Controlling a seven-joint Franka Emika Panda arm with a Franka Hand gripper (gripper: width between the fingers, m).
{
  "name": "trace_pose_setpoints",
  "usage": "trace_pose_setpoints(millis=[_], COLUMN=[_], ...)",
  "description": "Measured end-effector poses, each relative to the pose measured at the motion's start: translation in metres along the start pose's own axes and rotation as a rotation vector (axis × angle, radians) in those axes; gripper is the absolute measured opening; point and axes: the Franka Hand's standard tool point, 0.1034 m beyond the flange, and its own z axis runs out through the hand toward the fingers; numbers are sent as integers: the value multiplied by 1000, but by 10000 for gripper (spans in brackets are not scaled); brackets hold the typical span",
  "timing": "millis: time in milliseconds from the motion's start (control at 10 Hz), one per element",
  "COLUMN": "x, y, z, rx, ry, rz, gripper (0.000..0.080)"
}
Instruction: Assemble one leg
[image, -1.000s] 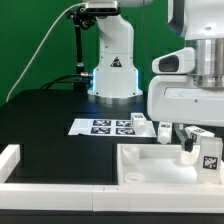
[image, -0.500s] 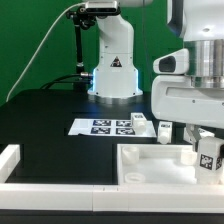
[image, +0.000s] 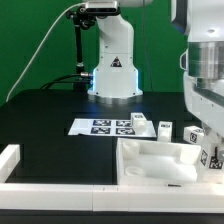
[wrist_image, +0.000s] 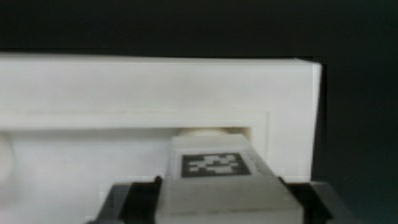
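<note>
since a second ago the arm has turned in place – the gripper (wrist_image: 217, 205) sits at the exterior view's right edge, jaws clamped on a tagged white leg (wrist_image: 219, 168) held over the tabletop's corner. the marker board (image: 108, 127) lies on the black table (image: 50, 125).

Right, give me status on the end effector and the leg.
End effector shut on the tagged white leg. Leg held at the edge of the white tabletop. Nothing seen in the way; other loose legs sit apart by the marker board.
</note>
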Motion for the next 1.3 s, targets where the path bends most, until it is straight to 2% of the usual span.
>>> trace_pose_setpoints(millis=[300,700,800,900,1000,1100,1300], x=[5,4,4,2,2,0,-1], y=[-3,-2,-3,-5,-5,-7,-7], z=[0,0,-2,-16,-31,-38,-37], rx=[8,10,14,29,45,44,43], ry=[-25,-21,-22,-36,-50,-56,-55], rz=[286,301,285,258,245,229,225], gripper=[290,290,400,539,617,639,648])
